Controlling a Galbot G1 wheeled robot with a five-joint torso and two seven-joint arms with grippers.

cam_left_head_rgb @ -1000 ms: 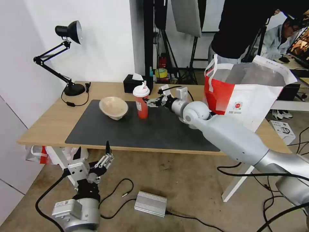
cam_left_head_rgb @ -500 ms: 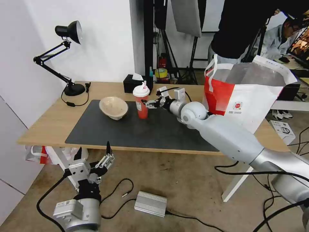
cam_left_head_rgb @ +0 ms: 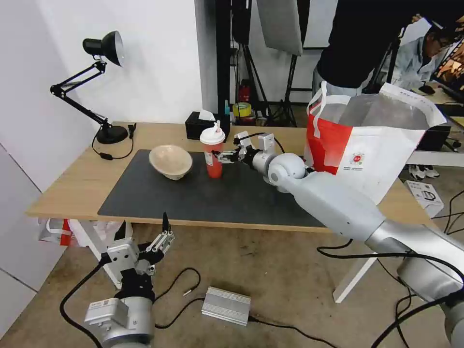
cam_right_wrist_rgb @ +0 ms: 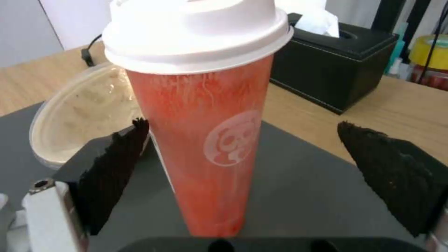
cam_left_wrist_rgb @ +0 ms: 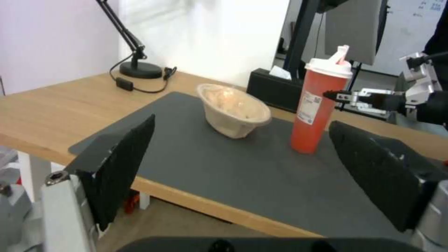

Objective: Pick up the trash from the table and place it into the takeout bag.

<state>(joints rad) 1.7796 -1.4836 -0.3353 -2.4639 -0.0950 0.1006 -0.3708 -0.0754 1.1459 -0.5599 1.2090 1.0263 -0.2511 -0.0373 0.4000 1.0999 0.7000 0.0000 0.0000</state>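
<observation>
1. Beside the red drink cup (cam_left_head_rgb: 212, 153) on the bench (cam_left_head_rgb: 72, 186), the right gripper (cam_left_head_rgb: 218, 156) reaches in from the robot's right with its jaws spread apart; in the right wrist view the cup (cam_right_wrist_rgb: 201, 105) stands between the two black fingers (cam_right_wrist_rgb: 117, 168), with a gap visible on each side, so it is not clamped.
2. The cup stands upright on the dark grey mat (cam_left_head_rgb: 208, 195), its white lid (cam_left_head_rgb: 212, 136) on, a pale round logo on its side in the right wrist view.
3. Just to the cup's left on the mat lies the beige paper-pulp bowl (cam_left_head_rgb: 170, 162), upright with its opening facing up; cup and bowl are near each other but apart.
4. Behind the cup, off the mat, sits a black tissue box (cam_left_head_rgb: 199, 126).
5. The takeout bag (cam_left_head_rgb: 367, 145) stands open at the bench's right end, its silver lining showing, well apart from the cup.
6. A black desk lamp (cam_left_head_rgb: 99, 87) stands at the far left corner of the bench.
7. The left gripper (cam_left_head_rgb: 142, 234) is held in front of the front edge of the bench, higher than the bench top, over the floor, jaws wide open and holding nothing.
</observation>
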